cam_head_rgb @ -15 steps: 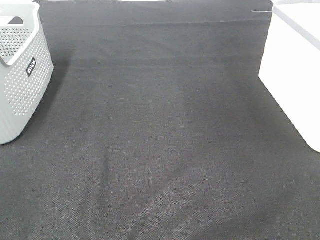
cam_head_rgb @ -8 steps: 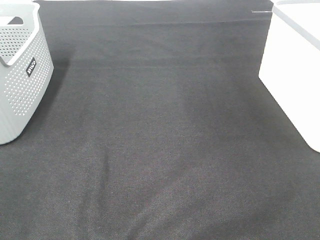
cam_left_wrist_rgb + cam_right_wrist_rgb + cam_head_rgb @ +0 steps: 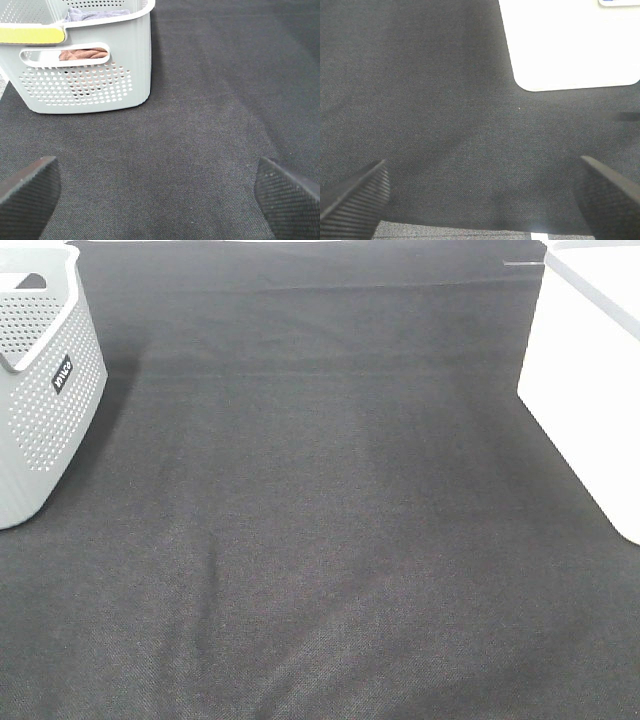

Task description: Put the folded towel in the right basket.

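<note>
While no towel lies on the black cloth (image 3: 320,540), we cannot confirm delivery: the white right basket (image 3: 590,380) shows only its outer wall. Leftmost, the grey perforated basket (image 3: 45,390) looks opaque from the high camera; the left wrist view reveals brown fabric (image 3: 82,53) and grey fabric (image 3: 92,14) inside it. Left gripper (image 3: 160,192) spread wide, empty. Right gripper (image 3: 482,195) likewise wide apart, empty, near the white basket. We judge the task either finished or unstarted.
</note>
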You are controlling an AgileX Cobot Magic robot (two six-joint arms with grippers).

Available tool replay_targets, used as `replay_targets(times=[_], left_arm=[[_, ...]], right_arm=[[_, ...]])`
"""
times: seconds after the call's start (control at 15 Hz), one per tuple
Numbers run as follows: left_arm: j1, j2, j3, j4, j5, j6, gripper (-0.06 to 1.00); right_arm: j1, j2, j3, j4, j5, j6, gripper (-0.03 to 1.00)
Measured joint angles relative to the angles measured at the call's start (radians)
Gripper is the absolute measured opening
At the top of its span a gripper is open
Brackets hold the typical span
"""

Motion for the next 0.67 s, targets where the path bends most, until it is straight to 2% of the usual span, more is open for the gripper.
replay_targets(times=[0.67], left_arm=[[0.000,0.000,0.000,0.000,0.000,0.000,0.98]], right_arm=[[0.000,0.000,0.000,0.000,0.000,0.000,0.97]])
